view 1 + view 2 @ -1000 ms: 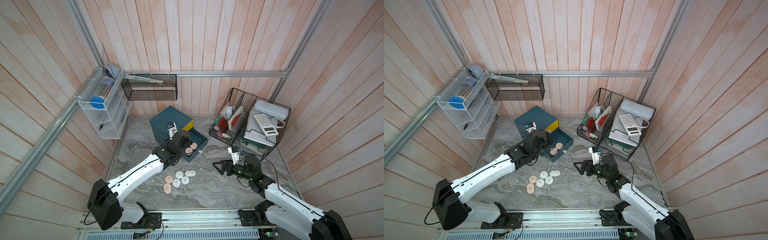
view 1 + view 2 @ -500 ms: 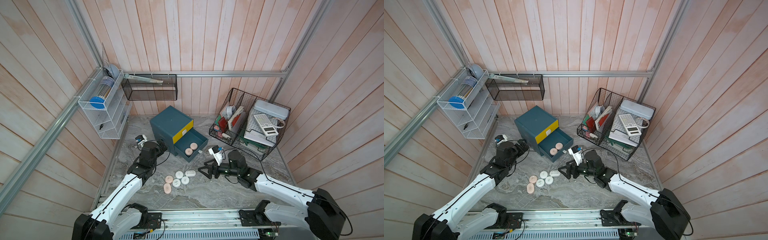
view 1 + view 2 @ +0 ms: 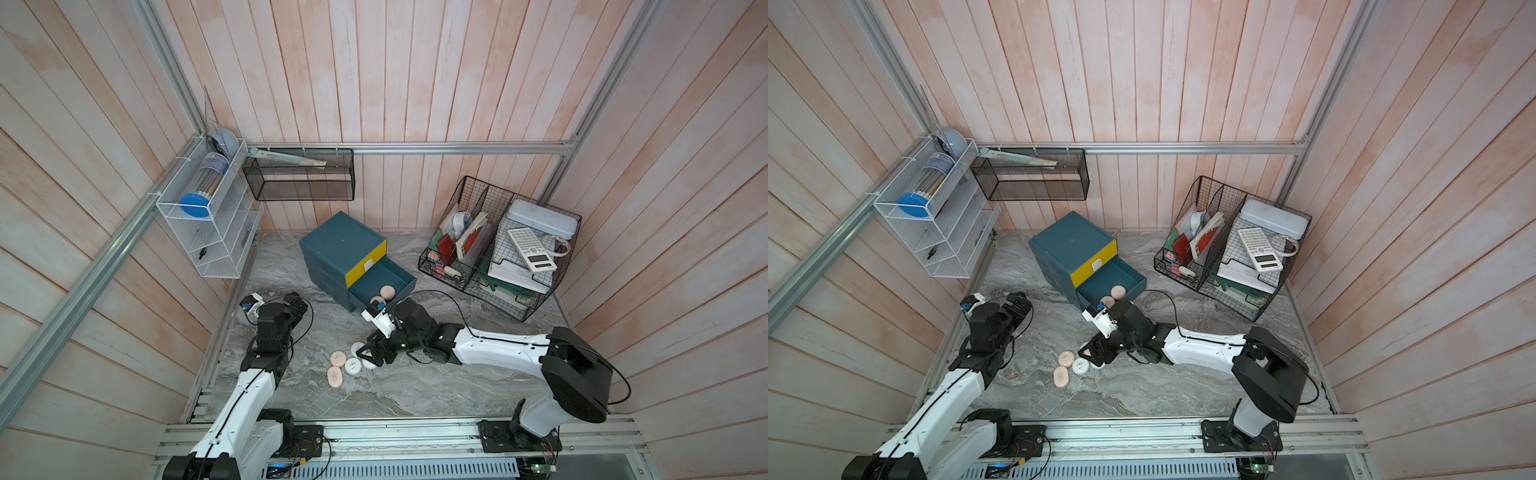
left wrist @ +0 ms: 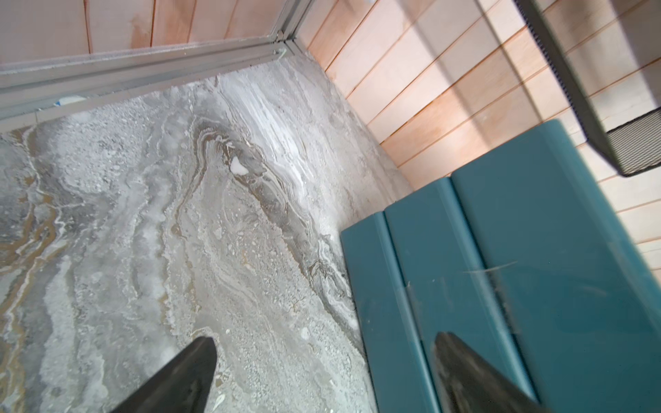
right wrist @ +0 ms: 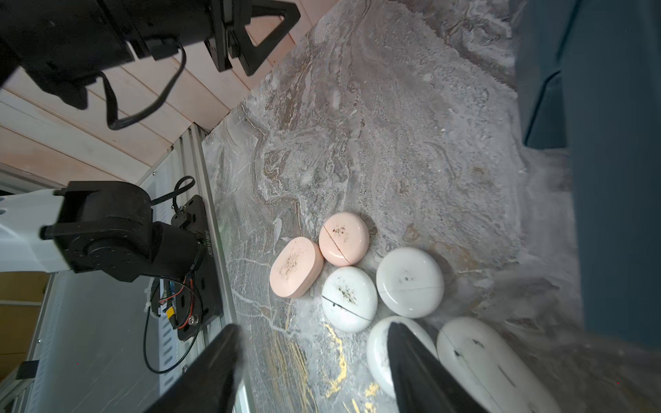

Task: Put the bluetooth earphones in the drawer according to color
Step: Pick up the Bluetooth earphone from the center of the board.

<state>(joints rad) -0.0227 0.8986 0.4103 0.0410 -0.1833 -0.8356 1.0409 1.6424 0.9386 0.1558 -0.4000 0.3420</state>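
Both top views: teal cabinet (image 3: 340, 245) at back of table (image 3: 415, 386); drawer (image 3: 401, 277) under the yellow front (image 3: 368, 258) stands open, two pink cases (image 3: 387, 291) inside. Right wrist view: two more pink cases (image 5: 338, 237) and four white cases (image 5: 409, 282) clustered on table. Right gripper (image 5: 313, 325) jaws apart above white cases, clamping nothing. Left gripper (image 4: 325, 339) spread wide, empty, beside cabinet.

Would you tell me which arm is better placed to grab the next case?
Probably the right: the right gripper hovers open directly over the white cases on the table, while the left gripper sits farther off, empty.
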